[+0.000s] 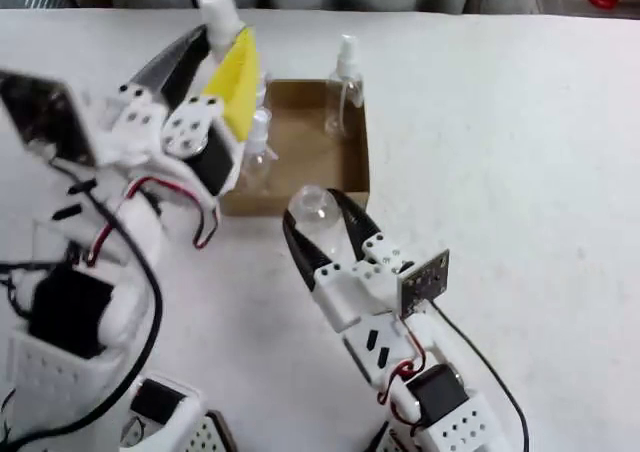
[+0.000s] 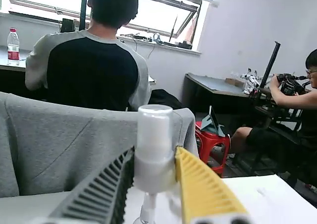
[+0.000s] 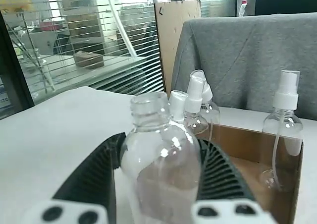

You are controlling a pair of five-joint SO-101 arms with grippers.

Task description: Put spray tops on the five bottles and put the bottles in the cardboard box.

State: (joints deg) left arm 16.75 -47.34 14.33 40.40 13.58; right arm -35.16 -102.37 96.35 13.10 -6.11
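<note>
My left gripper [image 1: 222,30] is shut on a white spray top [image 1: 217,5], held between its black and yellow fingers above the far left corner of the cardboard box [image 1: 306,154]. In the left wrist view the spray top [image 2: 153,144] stands upright with its tube hanging down. My right gripper [image 1: 313,212] is shut on a clear bottle [image 1: 314,205] with an open neck, just in front of the box's near wall. The right wrist view shows that bottle [image 3: 159,164] upright between the black fingers. Capped bottles [image 3: 194,105] stand in the box [image 3: 237,143].
One capped bottle [image 1: 345,84] stands at the box's far right corner, others [image 1: 258,142] at its left side, partly behind my left arm. White tabletop [image 1: 500,152] stretches to the right of the box. A grey chair back [image 3: 237,55] is beyond the table.
</note>
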